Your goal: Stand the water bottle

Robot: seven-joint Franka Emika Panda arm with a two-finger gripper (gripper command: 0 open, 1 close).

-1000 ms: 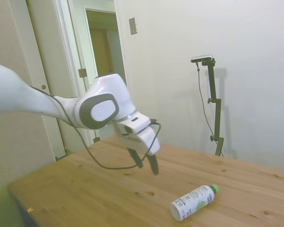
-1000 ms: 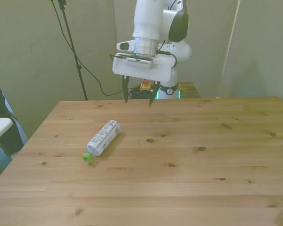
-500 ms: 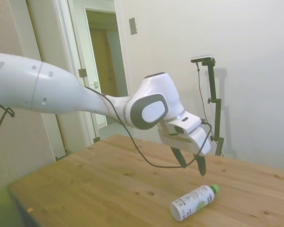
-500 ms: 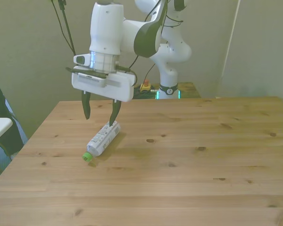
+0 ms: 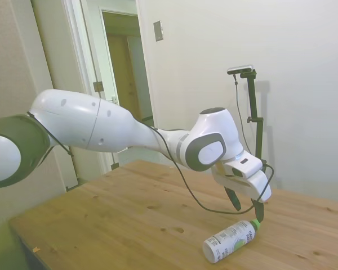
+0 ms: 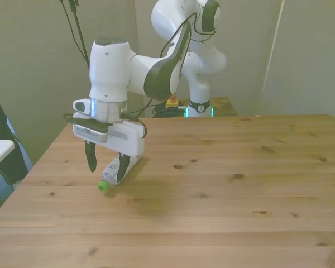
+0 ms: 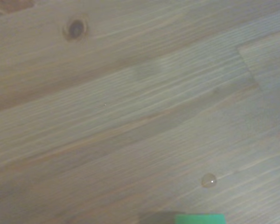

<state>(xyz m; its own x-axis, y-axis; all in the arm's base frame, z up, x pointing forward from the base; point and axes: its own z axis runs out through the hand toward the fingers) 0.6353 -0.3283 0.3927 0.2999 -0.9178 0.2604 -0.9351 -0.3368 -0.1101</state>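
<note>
One water bottle [image 6: 118, 169] here, lying flat on its side on the wooden table [image 6: 223, 190], green cap [image 5: 256, 224] at one end, white label wrapped round the body. One arm [image 5: 101, 126], one gripper [image 6: 104, 166], and that's the lot. The bottle sits right under the gripper, its cap end near the two dark fingers [image 6: 90, 160], which are spread wide and clamped on nothing. The arm is stretched long and low across the table, wrist bent so the fingers point straight down. From the wrist view there's just bare wood grain with a sliver of green cap [image 7: 199, 218] at the edge.
</note>
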